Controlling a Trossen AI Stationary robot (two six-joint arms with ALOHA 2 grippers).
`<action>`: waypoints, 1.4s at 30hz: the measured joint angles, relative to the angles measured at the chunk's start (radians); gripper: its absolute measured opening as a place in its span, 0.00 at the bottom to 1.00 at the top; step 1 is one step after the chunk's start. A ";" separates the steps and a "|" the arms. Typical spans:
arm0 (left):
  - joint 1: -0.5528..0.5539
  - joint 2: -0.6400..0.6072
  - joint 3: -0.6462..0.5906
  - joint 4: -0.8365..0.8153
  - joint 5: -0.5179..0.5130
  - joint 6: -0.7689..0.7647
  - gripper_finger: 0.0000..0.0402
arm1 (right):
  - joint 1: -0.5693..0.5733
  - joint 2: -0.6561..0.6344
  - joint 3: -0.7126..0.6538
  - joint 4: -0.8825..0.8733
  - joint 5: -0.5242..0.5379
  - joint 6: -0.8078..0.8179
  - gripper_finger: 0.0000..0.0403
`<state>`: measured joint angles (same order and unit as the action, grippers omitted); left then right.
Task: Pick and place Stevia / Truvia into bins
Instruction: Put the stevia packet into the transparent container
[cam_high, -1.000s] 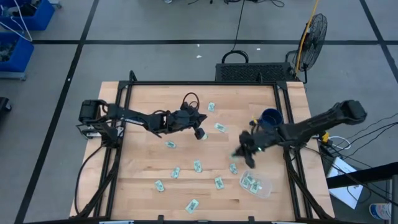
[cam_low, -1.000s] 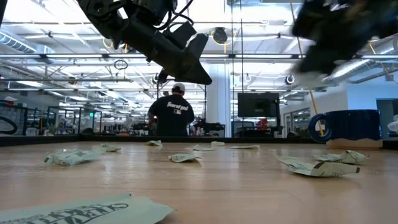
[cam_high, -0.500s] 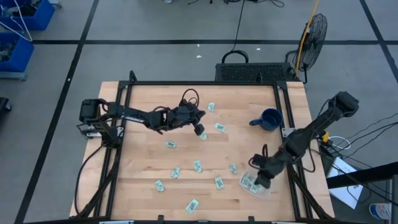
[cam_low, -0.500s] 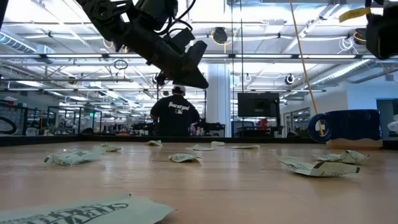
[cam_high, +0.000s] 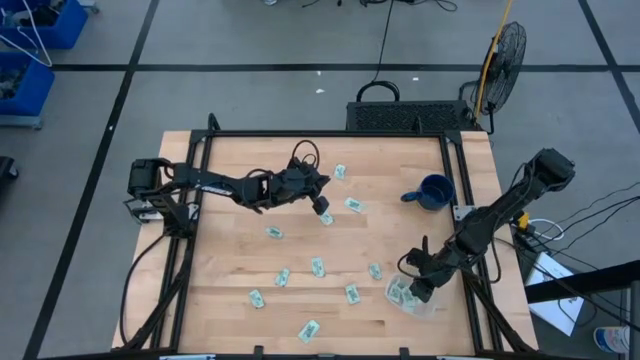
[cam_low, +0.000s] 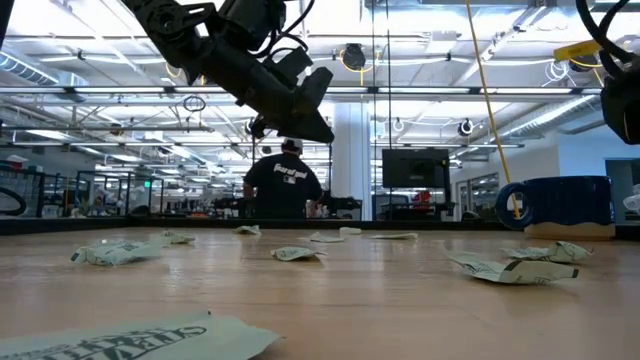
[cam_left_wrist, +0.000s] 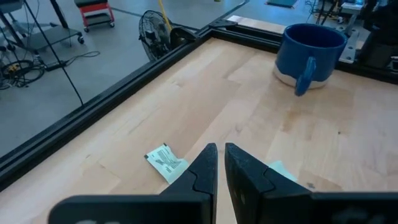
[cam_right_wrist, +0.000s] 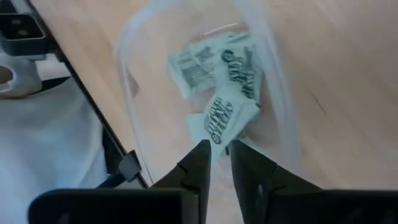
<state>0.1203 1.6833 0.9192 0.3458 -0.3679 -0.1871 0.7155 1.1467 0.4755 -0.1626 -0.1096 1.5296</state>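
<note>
— Bin position?
— Bin (cam_high: 413, 297) at the tabletop's (cam_high: 230, 250) near right corner, sachets (cam_right_wrist: 214, 68) inside; right pincer (cam_high: 417, 291) directly above it.
— Rest?
— Loose sachets (cam_high: 317, 266) scattered mid-tabletop and toward the near edge. Mug (cam_high: 433, 191) far right. Left pincer (cam_high: 320, 207) over the far centre, one sachet (cam_left_wrist: 165, 160) just beside it.

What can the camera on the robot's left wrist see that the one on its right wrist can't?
Only the left wrist view shows the blue mug, a floor fan beyond the table's edge, and two sachets lying on bare wood. Only the right wrist view shows the clear bin with several sachets inside it. Both show the wooden table and that arm's own two dark fingers nearly closed together.
</note>
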 joint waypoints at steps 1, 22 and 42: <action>0.002 0.000 0.000 0.001 0.000 0.000 0.09 | 0.000 -0.006 0.000 0.005 0.000 -0.008 0.15; 0.005 0.000 0.000 0.027 0.000 0.003 0.09 | -0.163 -0.128 0.000 0.246 0.579 -0.893 0.15; 0.005 0.000 0.000 0.026 0.000 0.005 0.09 | -0.432 0.188 -0.001 0.249 0.086 -0.974 0.15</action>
<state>0.1253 1.6833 0.9192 0.3717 -0.3683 -0.1825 0.2831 1.3346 0.4747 0.0863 -0.0232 0.5553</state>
